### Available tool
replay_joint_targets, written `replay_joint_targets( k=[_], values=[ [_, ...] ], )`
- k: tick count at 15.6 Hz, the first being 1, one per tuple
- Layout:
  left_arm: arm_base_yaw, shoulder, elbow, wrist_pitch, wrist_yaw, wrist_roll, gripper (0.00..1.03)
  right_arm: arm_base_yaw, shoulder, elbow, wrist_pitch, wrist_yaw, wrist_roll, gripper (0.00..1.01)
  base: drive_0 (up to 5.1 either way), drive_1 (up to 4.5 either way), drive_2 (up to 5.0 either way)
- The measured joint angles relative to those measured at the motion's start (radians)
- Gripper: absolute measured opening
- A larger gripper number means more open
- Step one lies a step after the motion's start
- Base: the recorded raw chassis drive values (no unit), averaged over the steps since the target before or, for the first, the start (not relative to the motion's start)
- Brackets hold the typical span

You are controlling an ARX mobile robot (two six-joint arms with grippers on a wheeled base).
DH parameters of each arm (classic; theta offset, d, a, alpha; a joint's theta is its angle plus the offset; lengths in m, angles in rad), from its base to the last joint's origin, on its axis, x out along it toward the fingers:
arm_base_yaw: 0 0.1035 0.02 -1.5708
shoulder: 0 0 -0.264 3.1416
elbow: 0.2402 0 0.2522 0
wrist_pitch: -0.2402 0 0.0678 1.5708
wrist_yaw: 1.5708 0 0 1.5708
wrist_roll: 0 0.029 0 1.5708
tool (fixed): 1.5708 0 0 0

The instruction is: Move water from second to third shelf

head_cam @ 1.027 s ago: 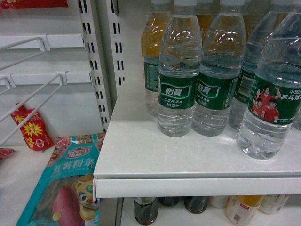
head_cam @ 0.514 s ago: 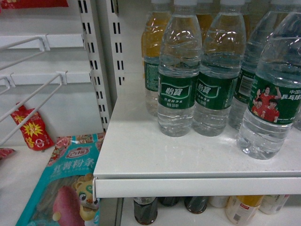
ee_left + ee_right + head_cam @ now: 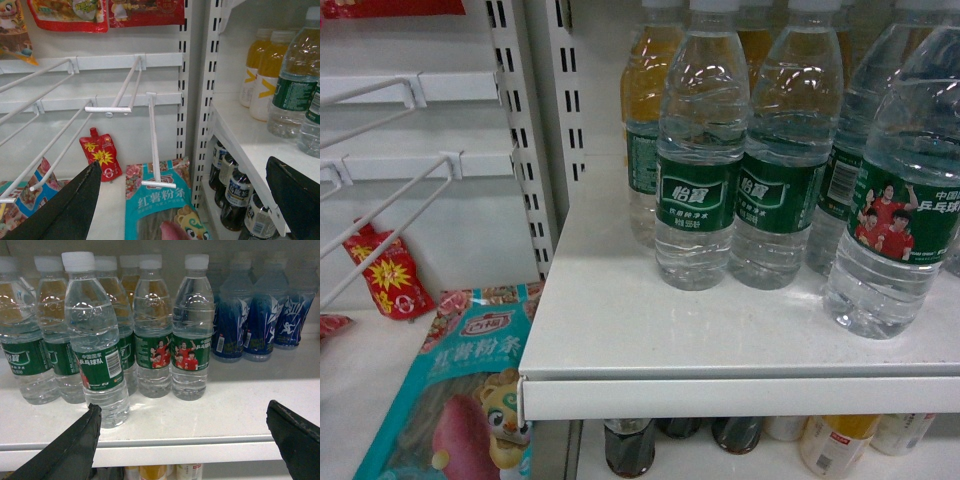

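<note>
Several clear ribbed water bottles with dark green labels stand on a white shelf (image 3: 650, 340). The foremost water bottle (image 3: 898, 215) shows red-shirted figures and stands at the right near the shelf's front edge. In the right wrist view that front water bottle (image 3: 97, 355) is at the left, and several more (image 3: 191, 347) stand behind and beside it. My right gripper (image 3: 182, 440) is open in front of the shelf edge, below and right of the front bottle, holding nothing. My left gripper (image 3: 182, 200) is open and empty, facing the hook rack beside the shelving. Neither gripper shows in the head view.
Yellow drink bottles (image 3: 265, 80) stand behind the water and blue-labelled bottles (image 3: 260, 320) to its right. Dark bottles (image 3: 235, 200) fill the shelf below. Left of the slotted upright (image 3: 530, 140), white wire hooks (image 3: 152, 140) jut out over snack packets (image 3: 460, 400).
</note>
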Motion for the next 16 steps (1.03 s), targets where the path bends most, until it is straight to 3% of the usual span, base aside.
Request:
replay_joint_targets(
  k=[16],
  values=[
    [0.000, 0.000, 0.000, 0.000, 0.000, 0.000, 0.98, 0.000, 0.000, 0.000, 0.000, -0.001, -0.003, 0.98, 0.0, 0.00, 0.0]
  ],
)
